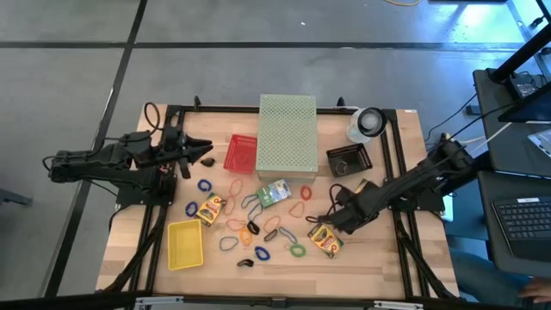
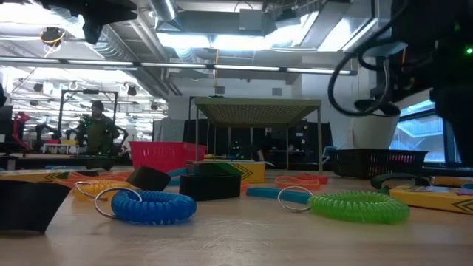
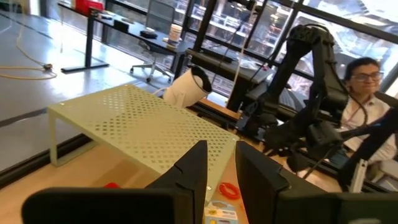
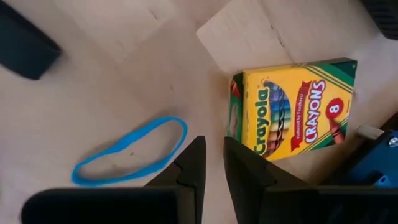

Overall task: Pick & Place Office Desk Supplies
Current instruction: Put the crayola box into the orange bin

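While the right gripper (image 4: pixel 213 163) hangs low over the table with its fingers set to a narrow gap and nothing between them, I treat the crayon box (image 4: pixel 291 107) as my landmark. The fingertips sit just beside that box's green edge, on the side toward the blue rubber band (image 4: pixel 129 159), which lies flat on the wood near the box. In the high view the same gripper (image 1: pixel 334 219) is just beside the crayon box (image 1: pixel 325 240), and the box lies well apart from the yellow tray (image 1: pixel 184 243).

Risks I judge from this position:

1. The gap looks narrower than the box. If I descend without opening, the fingertips land on the lid or push the box aside instead of straddling it.
2. A descent between box and band may pinch neither item, since the band offers almost no height to grip.
3. A closing finger may drag the band under the box and lift both together.

The left gripper (image 3: pixel 219 182) waits raised, well apart from the crayon box, near the pale green perforated stand (image 3: pixel 146 129); its fingers are slightly apart and empty.
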Tool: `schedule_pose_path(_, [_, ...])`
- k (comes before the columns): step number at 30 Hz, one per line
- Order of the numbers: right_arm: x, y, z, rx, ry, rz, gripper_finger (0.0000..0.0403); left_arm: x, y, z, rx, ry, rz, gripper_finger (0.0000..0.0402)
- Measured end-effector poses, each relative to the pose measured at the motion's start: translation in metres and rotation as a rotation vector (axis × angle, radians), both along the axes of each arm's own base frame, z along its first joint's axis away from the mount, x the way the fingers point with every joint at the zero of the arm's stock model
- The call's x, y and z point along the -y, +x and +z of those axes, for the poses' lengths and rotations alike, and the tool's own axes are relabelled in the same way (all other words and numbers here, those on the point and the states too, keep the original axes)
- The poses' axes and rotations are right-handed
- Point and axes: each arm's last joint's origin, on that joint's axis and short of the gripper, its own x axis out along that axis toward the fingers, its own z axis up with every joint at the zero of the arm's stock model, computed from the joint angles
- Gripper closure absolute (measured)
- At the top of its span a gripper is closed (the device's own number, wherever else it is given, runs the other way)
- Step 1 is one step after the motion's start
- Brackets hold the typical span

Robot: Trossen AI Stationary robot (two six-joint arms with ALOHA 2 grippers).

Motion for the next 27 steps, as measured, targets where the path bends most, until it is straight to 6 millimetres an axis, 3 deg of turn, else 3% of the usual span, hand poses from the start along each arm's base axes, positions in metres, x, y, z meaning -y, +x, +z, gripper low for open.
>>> schedule_pose_path(9, [-0.002,0.006,-0.012,0.004,-0.036,0.008,0.0340,0.002,0.001,0.000,0.016,-0.060,-0.052,0.0322])
schedule_pose_path(20, [0.000,0.006,-0.012,0.022,-0.090,-0.019,0.0285,0.002,0.001,0.000,0.017,-0.065,-0.064,0.0322])
schedule_pose_path(27, [0.011,-0.002,-0.025,0.003,-0.101,-0.070,0.0289,0.002,0.001,0.000,0.025,-0.096,-0.064,0.0322])
